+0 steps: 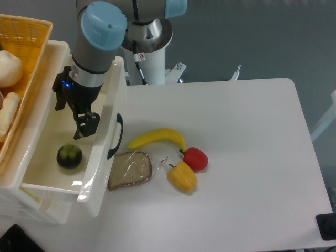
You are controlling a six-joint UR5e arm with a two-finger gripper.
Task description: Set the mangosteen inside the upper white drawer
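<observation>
White table [247, 157] against grey wall. Mangosteen [69, 156] lies on the floor of the upper white drawer [102, 173], pulled out. Gripper [83, 126] hangs above it, fingers parted, holding nothing. Banana [157, 138], bread, peppers on tabletop.
</observation>
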